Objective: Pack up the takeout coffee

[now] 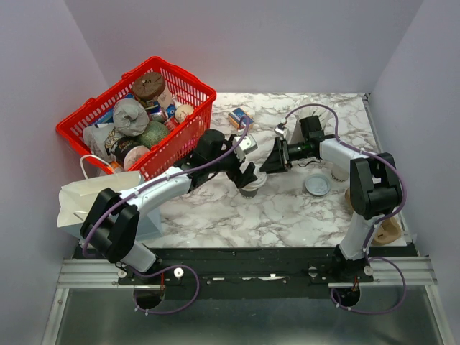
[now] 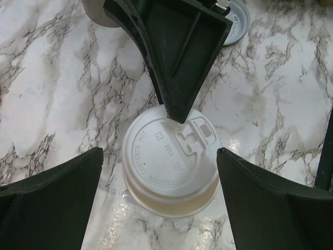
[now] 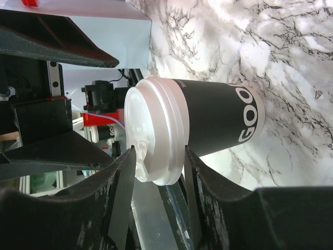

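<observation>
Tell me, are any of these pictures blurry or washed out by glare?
Left wrist: white lid sharp, its raised lettering readable, glare on the marble table beside it. Right wrist: takeout coffee appears sideways, marble behind bright, slightly soft. Top external: evenly lit, crisp.

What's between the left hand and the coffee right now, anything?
Nothing sits between the left hand's open fingers and the takeout coffee; they flank it on both sides. But the right hand grips the edge of its lid from the right, one finger over the lid top, so both hands crowd the cup.
</observation>
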Motion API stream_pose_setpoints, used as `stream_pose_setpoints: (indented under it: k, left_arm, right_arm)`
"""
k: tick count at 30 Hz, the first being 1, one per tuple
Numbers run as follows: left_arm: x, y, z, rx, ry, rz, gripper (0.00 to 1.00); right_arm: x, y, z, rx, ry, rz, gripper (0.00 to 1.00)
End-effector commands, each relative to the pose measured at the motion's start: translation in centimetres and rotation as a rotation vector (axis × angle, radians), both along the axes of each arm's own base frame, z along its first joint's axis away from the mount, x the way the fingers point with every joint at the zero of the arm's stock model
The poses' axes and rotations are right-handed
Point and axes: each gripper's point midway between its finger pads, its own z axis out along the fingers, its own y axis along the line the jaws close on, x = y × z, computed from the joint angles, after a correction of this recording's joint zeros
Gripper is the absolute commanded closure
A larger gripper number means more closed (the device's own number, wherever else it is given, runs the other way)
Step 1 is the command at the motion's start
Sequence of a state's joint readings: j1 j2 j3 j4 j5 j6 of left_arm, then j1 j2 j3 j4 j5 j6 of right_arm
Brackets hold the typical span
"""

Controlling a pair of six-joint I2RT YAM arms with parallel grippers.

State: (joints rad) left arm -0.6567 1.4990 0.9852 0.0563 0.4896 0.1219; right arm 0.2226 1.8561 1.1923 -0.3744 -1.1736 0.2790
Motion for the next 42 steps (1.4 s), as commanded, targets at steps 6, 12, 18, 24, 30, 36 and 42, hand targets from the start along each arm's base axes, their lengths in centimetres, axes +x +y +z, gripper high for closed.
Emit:
stream_pose_setpoints:
  k: [6,12,18,24,30,36,42]
  left_arm:
    - [0.7,0.7,1.2,0.005,-0.064,0.050,0.02]
    - [1.0,1.4,1.5,0.016,-0.082,0.083,0.02]
    - [2.5,3.4,1.9,0.066,-0.109,0.224,0.02]
    - [3.5,6.7,1.8,0.148,-0.107,0.365,0.02]
    - [2.3,8.0,0.4,0.147,-0.024,0.386,0.02]
    - [0.8,7.6,-1.0,0.129,0.039,0.339,0.02]
    - [0.5,7.0,-1.7,0.102,0.072,0.323,0.02]
  right_arm:
    - [0.0,0.2,0.6,-0.034,-0.049,0.007,0.52]
    - [0.0,0.2,0.8,-0.046,-0.059,0.008,0.52]
    - [-0.3,0.7,0.8,-0.054,-0.072,0.020,0.52]
    - [-0.6,1.1,0.9,-0.061,-0.086,0.036,0.52]
    - [-0.5,1.3,0.8,-0.073,-0.096,0.043,0.52]
    - [-0.1,1.1,0.7,-0.103,-0.120,0.040,0.51]
    - [-0.4,0.7,0.3,-0.149,-0.140,0.039,0.51]
